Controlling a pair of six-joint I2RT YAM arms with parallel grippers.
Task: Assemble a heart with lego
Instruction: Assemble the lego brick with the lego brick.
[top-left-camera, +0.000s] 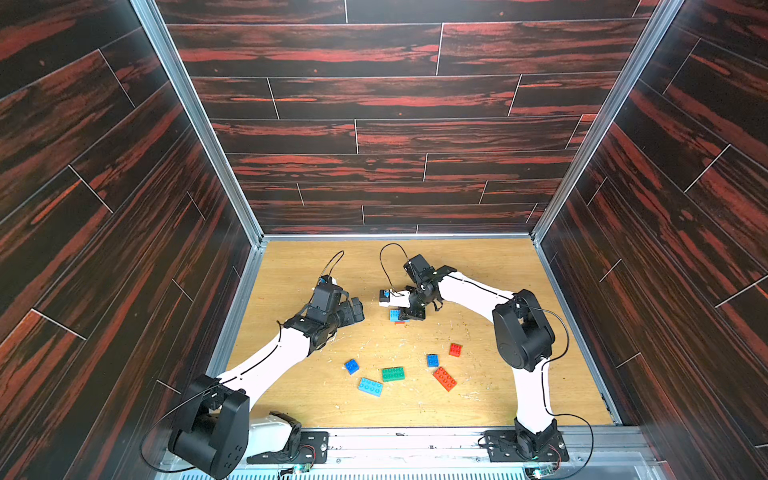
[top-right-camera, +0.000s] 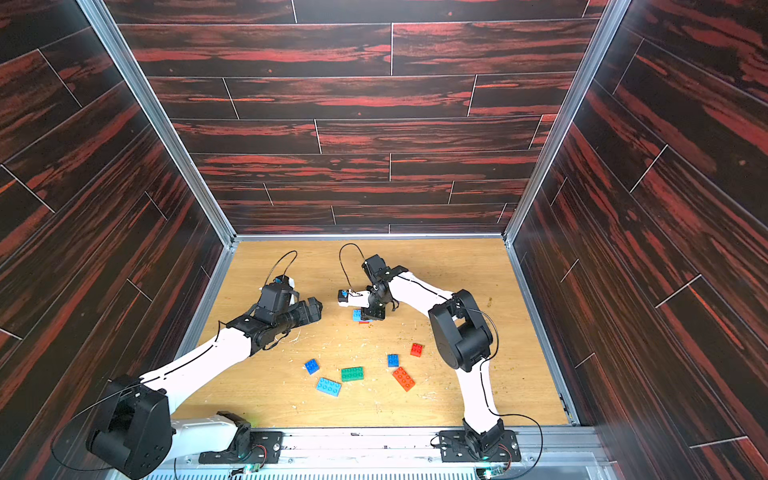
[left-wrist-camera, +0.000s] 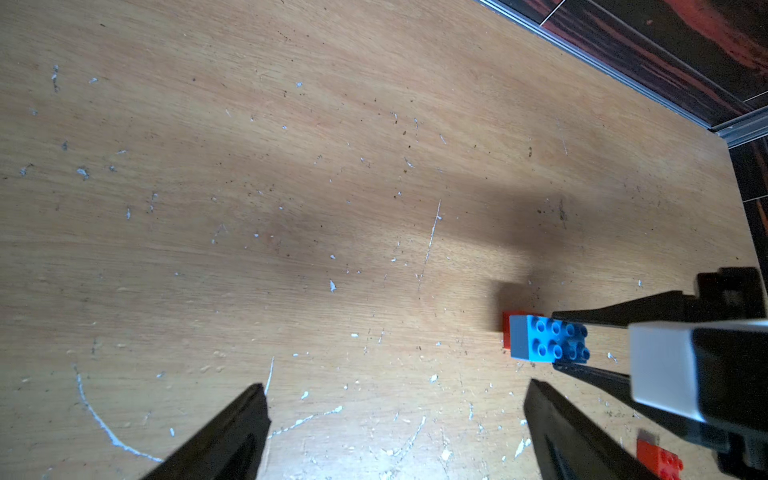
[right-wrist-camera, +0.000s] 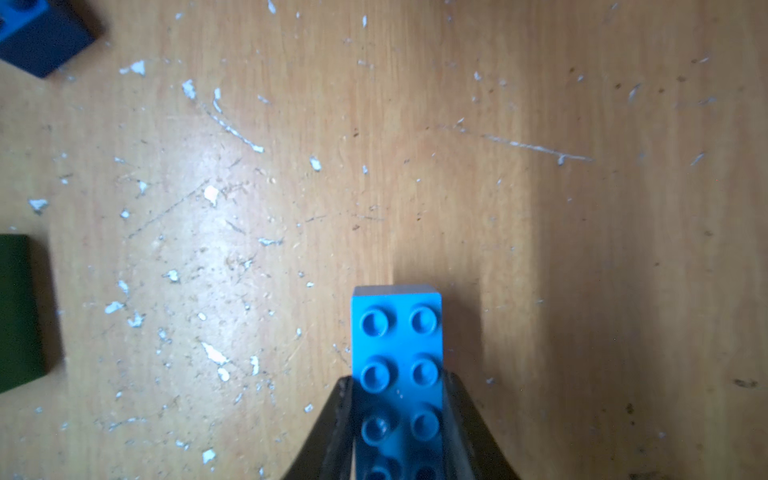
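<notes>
So far the heart (left-wrist-camera: 536, 338) is no more than a first pairing. A light-blue brick (right-wrist-camera: 397, 328) sits directly over a red brick (left-wrist-camera: 508, 326) near the middle of the tabletop (top-left-camera: 498, 270), towards the back. Only a sliver of red shows past the blue one's end and edge. Whether the studs are pressed home or the blue one merely rests on top, I cannot tell.

The right end effector (right-wrist-camera: 397, 380) is clenched on that light-blue brick. Its two black fingers pinch the long sides about halfway along, leaving the free end sticking out.

The left end effector (left-wrist-camera: 395, 386) hovers just beside it over bare wood, jaws spread wide and grasping nothing.

Nearer the front edge, six loose pieces lie studs-up and apart from one another:
- a dark-blue square brick (top-left-camera: 351, 366)
- a second light-blue brick (top-left-camera: 370, 386)
- a green brick (top-left-camera: 393, 373)
- another dark-blue square brick (top-left-camera: 432, 360)
- a small red brick (top-left-camera: 455, 349)
- a long red brick (top-left-camera: 444, 378)

None of them touches the pairing at the back.

By my reading, the task is at its very start. At best two of eight pieces are joined, and nothing yet looks heart-shaped. The six loose pieces have to be fetched one by one and pressed on. The idle left arm seems well placed to steady the base during that.
</notes>
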